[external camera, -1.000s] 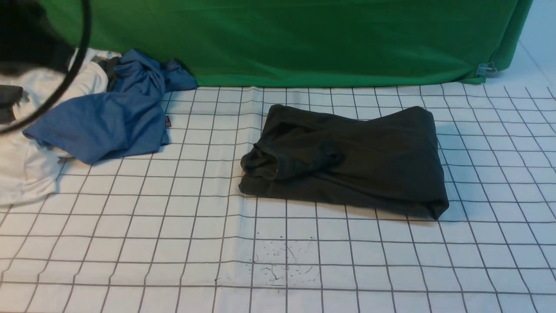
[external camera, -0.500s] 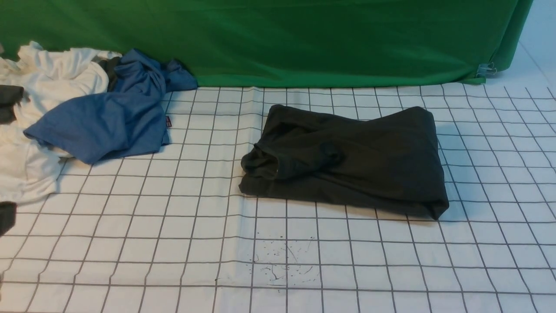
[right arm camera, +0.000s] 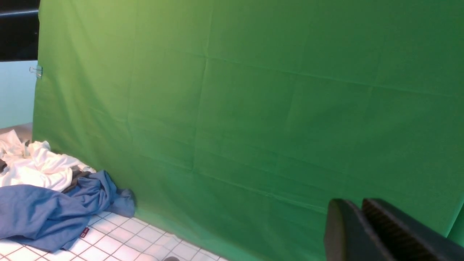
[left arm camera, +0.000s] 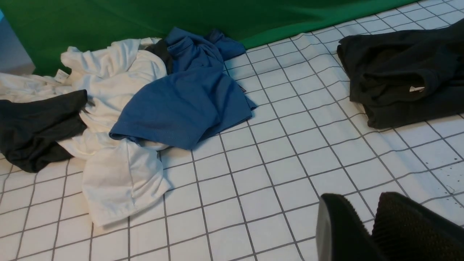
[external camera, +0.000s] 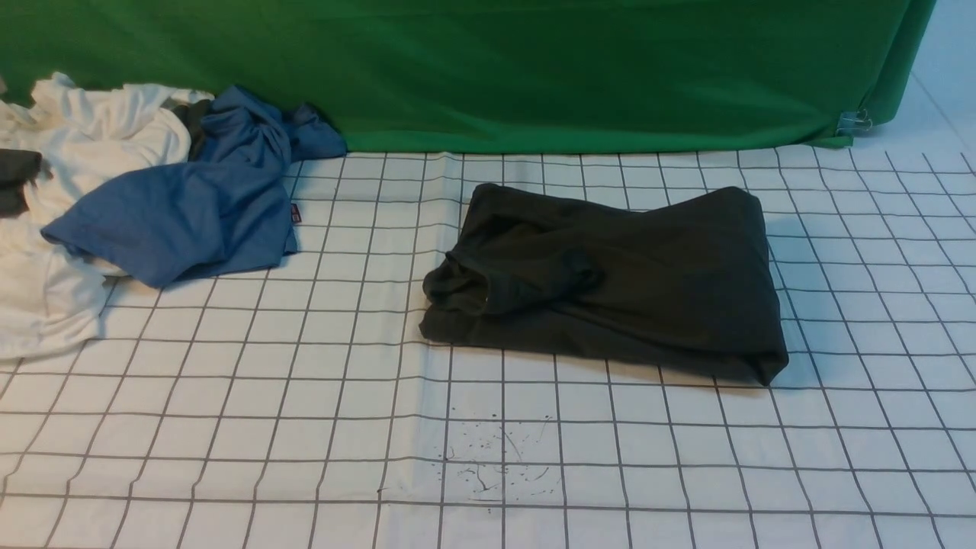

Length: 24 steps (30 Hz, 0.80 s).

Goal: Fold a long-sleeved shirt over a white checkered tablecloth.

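Observation:
The long-sleeved shirt [external camera: 625, 282] lies folded into a thick dark rectangle right of centre on the white checkered tablecloth [external camera: 305, 427]. Its collar opening faces left, and the small white neck tag [left arm camera: 416, 88] shows in the left wrist view. No print is visible. Neither gripper appears in the front view. My left gripper [left arm camera: 357, 203] hovers over bare tablecloth [left arm camera: 275, 174], well apart from the shirt [left arm camera: 398, 72], slightly open and holding nothing. My right gripper [right arm camera: 353, 203] is raised, faces the green backdrop, and is slightly open and empty.
A blue garment [external camera: 183, 221] and a crumpled white garment [external camera: 46, 290] are piled at the far left, with a dark cloth [left arm camera: 32, 127] beside them. The green backdrop [external camera: 534, 69] hangs along the far edge, held by a clip [external camera: 852, 120] at its right corner.
The dark arm and cable at the front view's upper left have left the frame, uncovering the white garment. The shirt has not moved.

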Available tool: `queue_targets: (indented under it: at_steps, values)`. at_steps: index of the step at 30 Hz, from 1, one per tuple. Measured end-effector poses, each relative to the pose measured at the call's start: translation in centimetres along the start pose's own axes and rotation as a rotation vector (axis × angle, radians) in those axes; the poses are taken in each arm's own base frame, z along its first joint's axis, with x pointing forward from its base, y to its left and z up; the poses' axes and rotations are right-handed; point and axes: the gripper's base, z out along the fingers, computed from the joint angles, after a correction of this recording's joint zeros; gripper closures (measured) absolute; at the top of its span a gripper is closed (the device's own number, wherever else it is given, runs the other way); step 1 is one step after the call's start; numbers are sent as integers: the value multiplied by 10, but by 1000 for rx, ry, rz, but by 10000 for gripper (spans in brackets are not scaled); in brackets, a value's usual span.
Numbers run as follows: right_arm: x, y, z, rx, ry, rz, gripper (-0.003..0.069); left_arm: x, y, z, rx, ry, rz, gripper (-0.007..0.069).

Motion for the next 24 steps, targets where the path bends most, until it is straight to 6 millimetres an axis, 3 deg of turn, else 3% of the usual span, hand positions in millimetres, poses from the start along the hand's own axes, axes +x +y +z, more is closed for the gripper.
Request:
queue_targets:
  at_steps: [18, 21, 24]
  values:
    - [-2, -1, 0, 10, -21, -2, 527, 0, 0, 0, 0, -1, 0, 496]
    - [-1, -1, -1, 24, -47, -7, 550, 0, 0, 0, 0, -1, 0, 494]
    - [19, 3, -9, 35, -42, -21, 640, 0, 0, 0, 0, -2, 0, 492]
